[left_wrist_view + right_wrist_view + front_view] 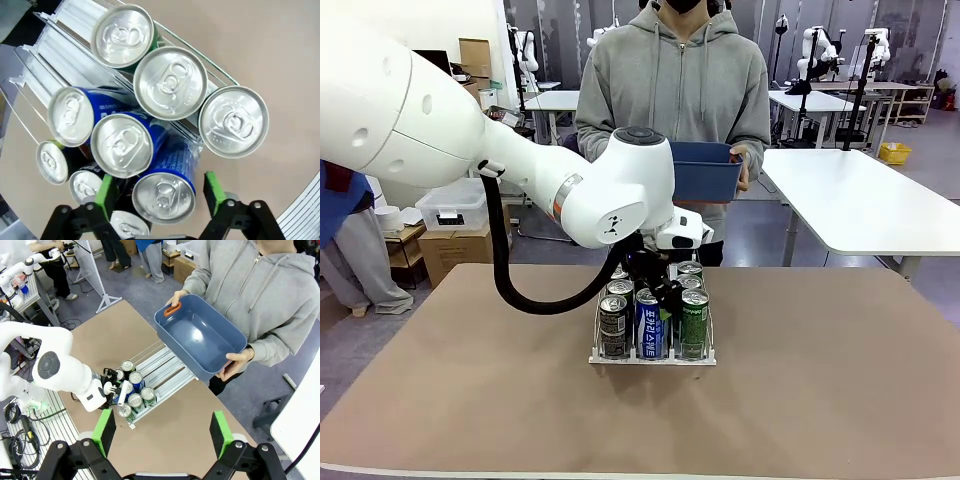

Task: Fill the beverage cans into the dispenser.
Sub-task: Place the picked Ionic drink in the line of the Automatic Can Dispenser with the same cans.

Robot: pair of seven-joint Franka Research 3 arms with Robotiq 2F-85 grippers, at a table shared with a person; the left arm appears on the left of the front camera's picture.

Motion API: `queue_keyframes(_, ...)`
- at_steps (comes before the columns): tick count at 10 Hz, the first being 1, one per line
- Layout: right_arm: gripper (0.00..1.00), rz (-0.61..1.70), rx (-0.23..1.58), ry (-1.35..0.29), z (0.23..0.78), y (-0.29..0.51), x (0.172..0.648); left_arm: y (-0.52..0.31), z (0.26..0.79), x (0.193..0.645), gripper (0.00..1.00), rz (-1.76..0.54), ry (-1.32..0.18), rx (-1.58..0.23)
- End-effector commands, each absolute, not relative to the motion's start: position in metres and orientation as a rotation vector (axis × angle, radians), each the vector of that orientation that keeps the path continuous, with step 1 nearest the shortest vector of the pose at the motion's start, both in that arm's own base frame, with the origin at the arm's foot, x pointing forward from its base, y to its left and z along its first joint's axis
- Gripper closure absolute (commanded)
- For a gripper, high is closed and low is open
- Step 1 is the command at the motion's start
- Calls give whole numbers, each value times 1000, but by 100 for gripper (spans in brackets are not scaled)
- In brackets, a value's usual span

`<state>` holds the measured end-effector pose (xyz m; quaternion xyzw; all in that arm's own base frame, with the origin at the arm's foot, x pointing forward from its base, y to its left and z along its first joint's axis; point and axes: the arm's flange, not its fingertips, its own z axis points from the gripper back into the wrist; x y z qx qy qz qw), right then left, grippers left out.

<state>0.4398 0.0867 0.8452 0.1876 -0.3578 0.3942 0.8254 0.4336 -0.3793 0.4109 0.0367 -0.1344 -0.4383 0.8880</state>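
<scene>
The clear three-lane dispenser [650,358] stands mid-table holding several beverage cans: black ones [613,325] in the left lane, blue [649,325] in the middle, green [694,322] on the right. My left gripper [658,285] hangs just over the lanes. In the left wrist view it [161,192] is open, its green pads [107,197] standing either side of a blue can [162,200] with small gaps. Silver tops of green cans [170,82] lie beyond. My right gripper [162,432] is open and empty, high above the dispenser [165,367].
A person at the far side of the table holds a blue plastic tub [705,170] with both hands; it looks empty from above [200,337]. The brown tabletop [820,380] has free room left and right of the dispenser. White tables stand behind.
</scene>
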Motion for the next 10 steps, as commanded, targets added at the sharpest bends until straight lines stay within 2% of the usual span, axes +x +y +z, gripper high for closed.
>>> queue_keyframes(1, 0, 845, 395, -755, 844, 87, 437, -368, 423, 417, 0, -915, -316, 81)
queue_keyframes(8, 0, 845, 395, -755, 844, 87, 437, -352, 463, 363, 0, -919, -446, 118)
queue_keyframes(9, 0, 845, 395, -755, 844, 87, 437, -362, 459, 381, 0, -928, -392, 122)
queue_keyframes(10, 0, 845, 395, -755, 844, 87, 437, -362, 459, 381, 0, -928, -392, 122)
